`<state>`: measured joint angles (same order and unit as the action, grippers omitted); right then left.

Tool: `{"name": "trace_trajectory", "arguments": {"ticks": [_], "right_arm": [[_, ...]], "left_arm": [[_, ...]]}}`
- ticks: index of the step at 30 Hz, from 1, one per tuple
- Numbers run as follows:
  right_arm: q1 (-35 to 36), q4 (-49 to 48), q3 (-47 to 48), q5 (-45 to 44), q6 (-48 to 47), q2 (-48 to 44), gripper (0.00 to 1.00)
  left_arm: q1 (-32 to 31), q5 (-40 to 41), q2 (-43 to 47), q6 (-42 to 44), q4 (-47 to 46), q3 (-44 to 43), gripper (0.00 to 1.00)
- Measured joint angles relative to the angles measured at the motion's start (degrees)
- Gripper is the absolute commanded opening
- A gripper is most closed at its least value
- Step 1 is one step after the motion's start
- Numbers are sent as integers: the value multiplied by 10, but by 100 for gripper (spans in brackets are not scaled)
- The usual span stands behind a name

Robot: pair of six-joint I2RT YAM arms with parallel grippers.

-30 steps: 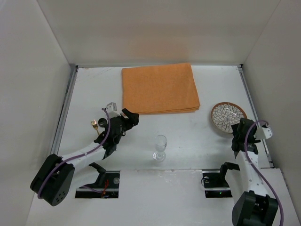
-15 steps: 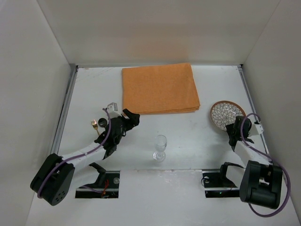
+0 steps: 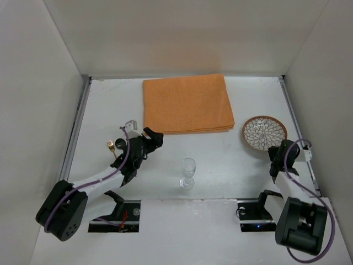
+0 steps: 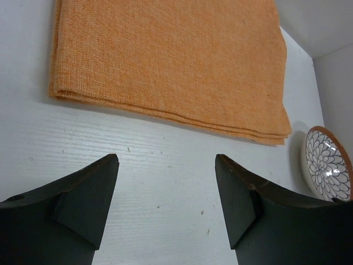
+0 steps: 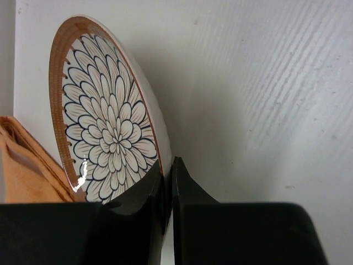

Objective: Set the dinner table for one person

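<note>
1. White-walled dinner table (image 3: 231, 157), matte surface.
2. Right gripper (image 5: 168, 171) pinched shut on the near rim of plate (image 5: 105, 138); plate extends ahead of its fingers, near the table's right edge.
3. Orange mat (image 3: 187, 104) lies ahead-left, the likely destination; right arm nearer the plate.
4. Left gripper (image 4: 166, 163) open, empty, facing the mat.

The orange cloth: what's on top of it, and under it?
Nothing lies on the orange cloth; its top is bare. It rests folded on the white table; anything beneath its layers is covered from view.
</note>
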<state>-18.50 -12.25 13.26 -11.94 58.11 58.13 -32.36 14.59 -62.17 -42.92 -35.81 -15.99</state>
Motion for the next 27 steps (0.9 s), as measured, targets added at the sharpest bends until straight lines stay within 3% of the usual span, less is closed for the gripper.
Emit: {"name": "trace_trajectory", "arguments": {"ticks": [5, 9, 13, 18, 22, 27], "right_arm": [[31, 101, 9, -10, -26, -134, 4], [109, 121, 78, -22, -41, -143, 4], [232, 91, 181, -24, -42, -38, 4], [366, 31, 319, -5, -45, 163, 4], [408, 8, 447, 22, -48, 337, 4], [417, 2, 558, 28, -45, 483, 4]], "left_arm": [[7, 0, 0, 0, 0, 0, 70], [14, 3, 0, 0, 0, 0, 70], [17, 5, 1, 0, 0, 0, 70], [24, 9, 1, 0, 0, 0, 70], [25, 13, 1, 0, 0, 0, 70], [38, 16, 17, 3, 2, 2, 70]]}}
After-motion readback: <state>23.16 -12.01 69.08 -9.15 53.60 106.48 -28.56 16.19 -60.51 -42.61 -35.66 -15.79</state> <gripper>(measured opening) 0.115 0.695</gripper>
